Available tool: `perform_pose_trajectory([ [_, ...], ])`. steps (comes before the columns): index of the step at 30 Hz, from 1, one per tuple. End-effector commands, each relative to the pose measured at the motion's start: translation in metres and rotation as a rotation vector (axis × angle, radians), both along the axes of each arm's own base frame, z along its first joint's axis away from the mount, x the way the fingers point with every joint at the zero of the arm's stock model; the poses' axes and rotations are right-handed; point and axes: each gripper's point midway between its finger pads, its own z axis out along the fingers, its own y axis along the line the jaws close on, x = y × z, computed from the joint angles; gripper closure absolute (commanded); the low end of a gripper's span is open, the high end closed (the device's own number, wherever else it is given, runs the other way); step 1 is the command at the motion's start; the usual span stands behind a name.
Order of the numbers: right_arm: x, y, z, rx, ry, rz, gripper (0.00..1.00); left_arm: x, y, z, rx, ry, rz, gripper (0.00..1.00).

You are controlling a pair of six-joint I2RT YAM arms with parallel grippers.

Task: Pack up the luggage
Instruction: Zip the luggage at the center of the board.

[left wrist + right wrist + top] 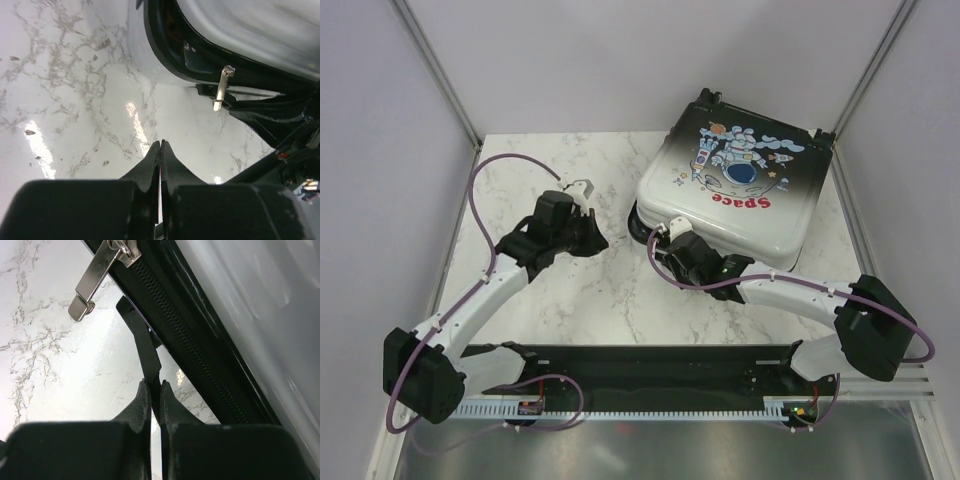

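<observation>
Far left first: left hand (582, 188) poised over the bare marble bench (570, 300), pads pressed together on nothing, just left of the near-left corner of the luggage (740, 195) and not touching it. Best put to use on the zip: open and take the metal zip puller near that corner, to bring the two halves of the shell together while the right hand holds the tab still.

Toward the middle: right hand (154, 386) at that same corner, pads clamped on a thin black tab (141, 337) coming off the zip line (a slider's pull or a loose strip of trim, hard to tell from the wrist view). Just left of it, a metal zip puller (97, 280) hanging free, ungripped. Likely step in hand: running the zip round the corner to close up. Pull along the track of teeth (192, 345), never away from the shell. Take the curve slowly, turning the wrist with the bend, to avoid losing the puller from so narrow a pinch.

Right and far: the luggage itself, flat on the far right part of the bench, printed shell upward, lid down. Probably light enough to skid under a sideways tug, hence one more reason for the right hand's hold on the tab.
</observation>
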Motion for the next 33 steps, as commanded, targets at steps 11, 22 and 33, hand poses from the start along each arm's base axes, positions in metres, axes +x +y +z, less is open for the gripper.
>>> perform_pose_trajectory([
  [11, -0.025, -0.074, -0.034, -0.164, 0.174, -0.239, 0.79, -0.016, -0.083, 0.011, -0.327, -0.101, -0.295, 0.60],
  [22, -0.025, -0.076, -0.044, -0.216, 0.156, -0.232, 0.16, -0.002, -0.105, -0.010, -0.314, -0.091, -0.254, 0.49],
  [33, -0.043, -0.076, -0.071, -0.221, 0.250, -0.201, 0.71, 0.001, -0.147, -0.030, -0.345, -0.047, -0.282, 0.48],
])
